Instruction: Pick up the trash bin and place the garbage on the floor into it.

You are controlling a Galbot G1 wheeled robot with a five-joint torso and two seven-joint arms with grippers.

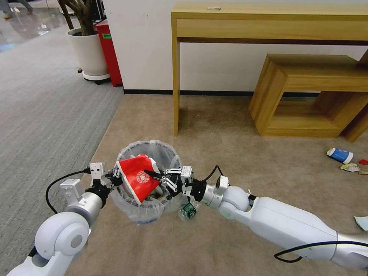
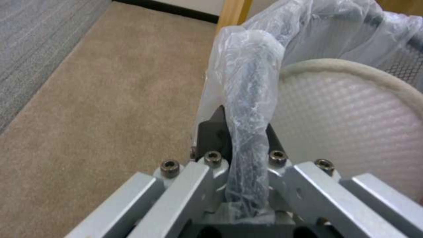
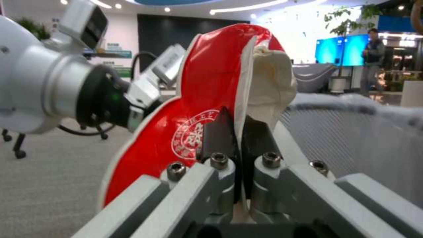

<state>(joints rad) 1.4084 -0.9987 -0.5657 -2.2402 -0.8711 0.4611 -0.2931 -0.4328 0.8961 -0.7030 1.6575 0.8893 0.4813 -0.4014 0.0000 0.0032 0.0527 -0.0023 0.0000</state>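
Standing beside the rig, I note a red-white packet [image 1: 138, 181] bearing a round white seal with characters too small to read; no other writing is legible. The right gripper [image 1: 156, 176] has its jaws pressed together on the packet's edge, holding it tilted over the mouth of the trash bin [image 1: 150, 153], with part of the packet below the rim. In the right wrist view the packet [image 3: 194, 109] shows red with a white border, crumpled white material just behind it, and the bin's mesh wall beside it. The trash bin is small, round and dark, lined with a clear, wrinkly plastic bag folded over its rim. The left gripper [image 1: 113, 177] pinches that rim on the robot's left side; the left wrist view shows its jaws closed on the bag-covered rim [image 2: 247, 132], with a white slipper sole [image 2: 352, 119] inside the bin. A clear bottle with green label [image 1: 188, 210] lies just beside the bin's base, under the right wrist. Well apart, toward the right, a blue-white cup [image 1: 340, 155] lies on the tan carpet [image 1: 214, 245] near a low wooden bench [image 1: 310, 96].
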